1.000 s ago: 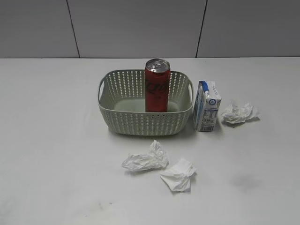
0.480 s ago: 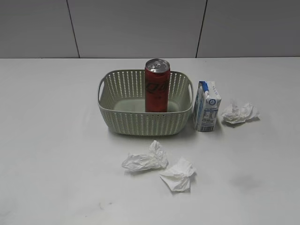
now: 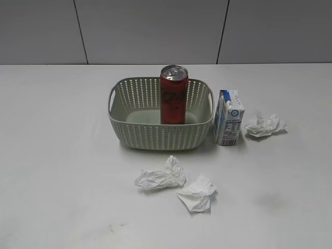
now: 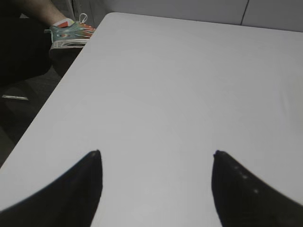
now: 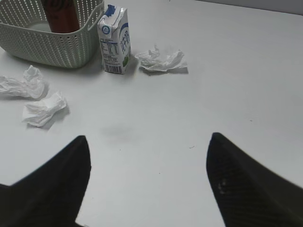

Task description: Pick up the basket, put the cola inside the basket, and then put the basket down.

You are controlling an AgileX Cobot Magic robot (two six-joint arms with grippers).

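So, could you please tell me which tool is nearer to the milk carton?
Right. The right tool has the carton in its view, ahead and to its left; the left tool sees only bare table.

The pale sage-green perforated plastic basket (image 3: 161, 129) looks matt. The tall red metal cola can (image 3: 173, 96) is glossy with a shiny silver top. Crumpled white paper wads (image 3: 160, 177) lie rough on the smooth matt white table (image 3: 57, 155).

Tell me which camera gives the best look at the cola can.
The exterior view: the cola stands upright inside the basket, silver top and red side visible. The right wrist view shows only its lower part at the frame's top edge. The left wrist view shows none of it.
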